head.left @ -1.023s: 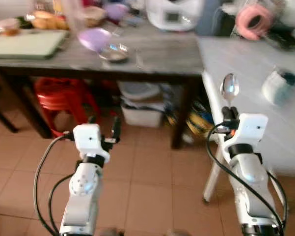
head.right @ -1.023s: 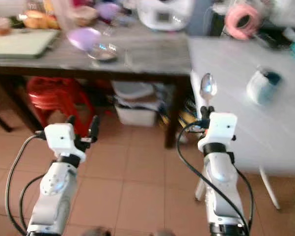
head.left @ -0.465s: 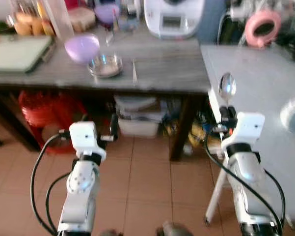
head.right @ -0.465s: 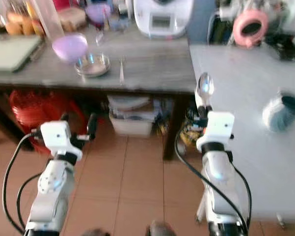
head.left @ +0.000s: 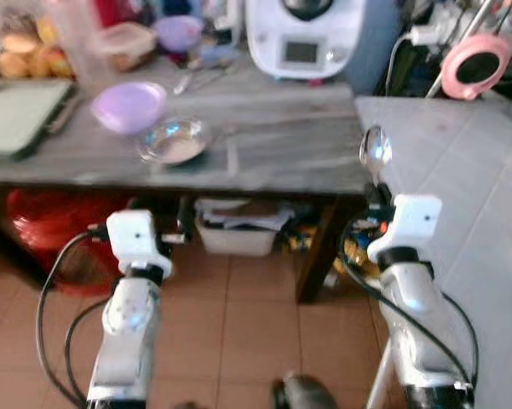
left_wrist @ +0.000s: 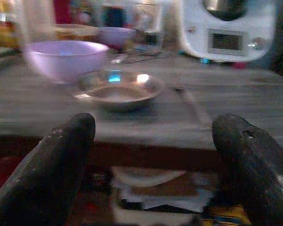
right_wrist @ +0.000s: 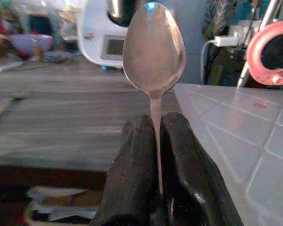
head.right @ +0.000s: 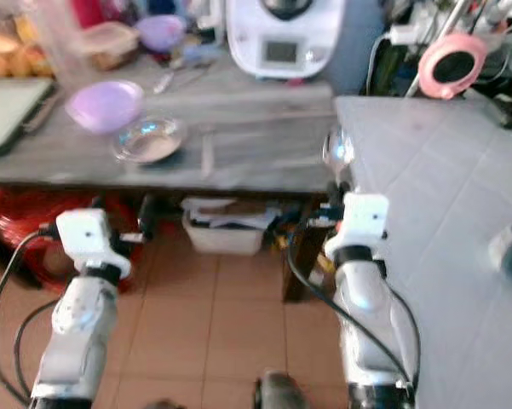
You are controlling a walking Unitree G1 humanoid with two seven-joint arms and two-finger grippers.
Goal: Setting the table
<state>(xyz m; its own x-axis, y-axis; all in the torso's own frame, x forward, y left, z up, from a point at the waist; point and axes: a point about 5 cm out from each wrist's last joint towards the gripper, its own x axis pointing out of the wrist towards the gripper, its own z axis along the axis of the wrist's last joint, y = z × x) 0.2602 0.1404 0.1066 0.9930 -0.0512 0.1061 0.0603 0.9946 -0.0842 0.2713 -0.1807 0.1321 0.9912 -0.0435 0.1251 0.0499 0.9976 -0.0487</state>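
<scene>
Tiled kitchen floor [head.left: 238, 298], with a grey wooden table [head.left: 273, 153] across the back and a white table [head.left: 477, 196] butted against it on the robot's right. On the wooden table: a lilac bowl [head.left: 128, 106], just beside it a small steel dish [head.left: 172, 141], a slim utensil [head.left: 231, 156] lying flat near the dish, a white kitchen appliance [head.left: 302, 38] at the rear, a green cutting board [head.left: 17, 115] far left with bread and containers behind. A pink round device on a stand beyond the white table.

Right gripper [right_wrist: 155, 141] pressed together on the stem of a metal spoon [right_wrist: 153, 49], bowl end upright and clear above the fingertips, held in the air in front of the corner where the two tables meet. Left gripper [left_wrist: 155, 155] spread wide and empty, held low before the wooden table's front edge, aimed toward the steel dish and lilac bowl.

Judged early in the job: spoon already in hand but not yet laid anywhere; the visible stretch of white table bare of any place setting. Still to do, by the look of it: carrying the spoon over a table, setting it flat, then fetching dish, bowl and other cutlery.
</scene>
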